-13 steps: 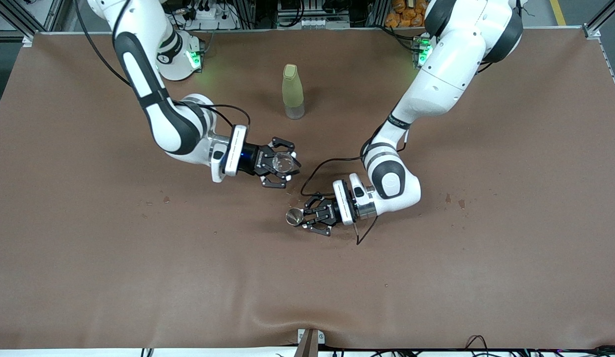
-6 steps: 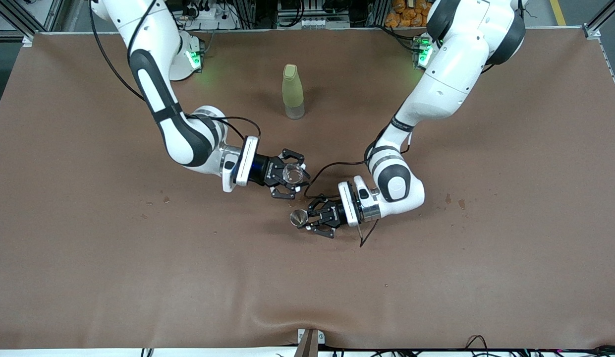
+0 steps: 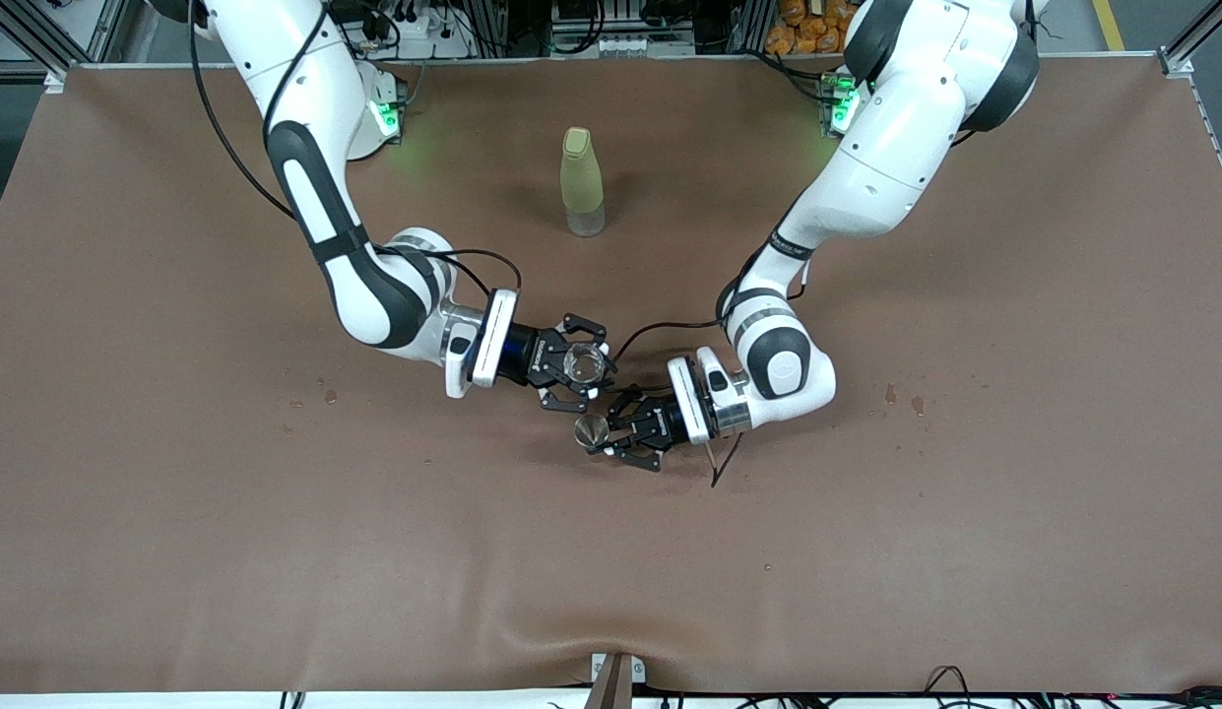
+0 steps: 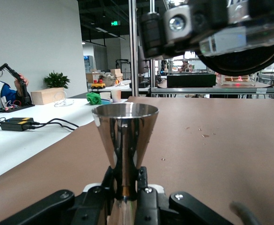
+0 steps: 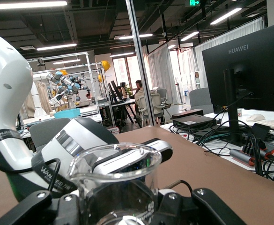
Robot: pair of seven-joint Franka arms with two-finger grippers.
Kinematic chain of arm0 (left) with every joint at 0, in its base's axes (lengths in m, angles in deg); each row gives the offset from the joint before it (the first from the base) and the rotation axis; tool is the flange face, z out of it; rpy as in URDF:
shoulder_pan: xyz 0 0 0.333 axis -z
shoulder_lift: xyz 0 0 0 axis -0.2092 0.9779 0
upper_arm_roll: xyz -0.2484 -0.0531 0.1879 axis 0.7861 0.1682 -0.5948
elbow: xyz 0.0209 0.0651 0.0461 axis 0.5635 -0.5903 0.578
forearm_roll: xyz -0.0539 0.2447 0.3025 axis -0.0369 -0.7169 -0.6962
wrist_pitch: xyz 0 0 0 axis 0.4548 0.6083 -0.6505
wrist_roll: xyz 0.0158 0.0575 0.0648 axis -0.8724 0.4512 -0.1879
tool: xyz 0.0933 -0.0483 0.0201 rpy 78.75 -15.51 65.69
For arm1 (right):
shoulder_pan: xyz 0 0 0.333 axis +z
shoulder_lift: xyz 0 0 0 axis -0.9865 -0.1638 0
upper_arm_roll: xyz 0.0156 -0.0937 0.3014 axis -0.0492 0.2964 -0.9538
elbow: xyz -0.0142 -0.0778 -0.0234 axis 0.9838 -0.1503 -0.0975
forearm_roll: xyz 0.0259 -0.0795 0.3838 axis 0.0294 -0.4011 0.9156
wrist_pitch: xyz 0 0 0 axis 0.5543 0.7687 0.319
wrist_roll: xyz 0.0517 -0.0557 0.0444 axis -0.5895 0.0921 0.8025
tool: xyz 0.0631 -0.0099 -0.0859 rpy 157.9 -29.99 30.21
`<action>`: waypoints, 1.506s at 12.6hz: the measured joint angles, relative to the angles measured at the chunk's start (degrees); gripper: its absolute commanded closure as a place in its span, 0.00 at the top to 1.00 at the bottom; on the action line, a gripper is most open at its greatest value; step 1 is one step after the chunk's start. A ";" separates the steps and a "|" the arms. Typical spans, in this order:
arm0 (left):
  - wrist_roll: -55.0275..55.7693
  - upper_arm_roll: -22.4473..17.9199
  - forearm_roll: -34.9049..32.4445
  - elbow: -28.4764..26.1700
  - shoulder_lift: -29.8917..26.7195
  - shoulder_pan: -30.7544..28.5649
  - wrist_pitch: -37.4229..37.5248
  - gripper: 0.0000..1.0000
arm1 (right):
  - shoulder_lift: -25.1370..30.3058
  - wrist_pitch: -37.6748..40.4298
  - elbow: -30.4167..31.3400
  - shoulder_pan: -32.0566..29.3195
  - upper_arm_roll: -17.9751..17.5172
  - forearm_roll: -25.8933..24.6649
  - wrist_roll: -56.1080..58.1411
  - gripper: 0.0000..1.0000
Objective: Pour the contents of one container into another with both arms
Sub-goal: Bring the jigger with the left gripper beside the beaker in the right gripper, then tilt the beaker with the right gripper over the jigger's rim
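Observation:
My right gripper (image 3: 583,367) is shut on the tiny transparent cup (image 3: 585,361), upright over the middle of the brown table. In the right wrist view this cup (image 5: 115,180) fills the space between the right gripper's (image 5: 118,208) fingers. Close beside it, my left gripper (image 3: 604,433) is shut on the shiny metal cup (image 3: 590,429), gripping its narrow waist. The left wrist view shows the metal cup (image 4: 125,133) upright in the left gripper (image 4: 126,183). The right gripper with the transparent cup (image 4: 240,35) hangs higher than the metal cup's rim.
A tall yellow-green bottle (image 3: 582,182) stands on the table (image 3: 177,542) toward the robots' bases, midway between them. A loose black cable (image 3: 717,468) hangs from the left wrist. Small dark spots (image 3: 901,399) mark the brown cloth.
The right arm has carried the transparent cup closer to the metal cup, so the two grippers now nearly meet. The left gripper has shifted only slightly.

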 measured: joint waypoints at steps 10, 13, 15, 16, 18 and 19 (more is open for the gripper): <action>-0.17 0.00 0.19 0.01 0.09 -0.01 0.27 0.00 | -1.94 -2.21 -2.99 0.32 -0.26 1.81 0.00 0.00; -0.17 0.00 0.19 0.01 0.09 0.00 0.27 0.00 | -2.52 -2.66 -3.57 0.40 -0.38 2.18 0.00 0.00; -0.17 0.00 0.19 0.01 0.09 0.00 0.27 0.00 | -2.85 -3.86 -3.91 0.41 -1.07 2.22 -0.01 0.00; -0.17 0.00 0.19 0.01 0.09 0.00 0.27 0.00 | -2.91 -4.33 -4.07 0.42 -1.39 2.23 -0.05 0.00; -0.17 0.00 0.19 0.01 0.09 0.00 0.27 0.00 | -2.92 -4.40 -4.17 0.43 -1.68 2.23 -0.18 0.00; -0.17 0.00 0.19 0.01 0.09 0.00 0.27 0.00 | -2.93 -4.37 -4.17 0.43 -1.74 2.23 -0.20 0.00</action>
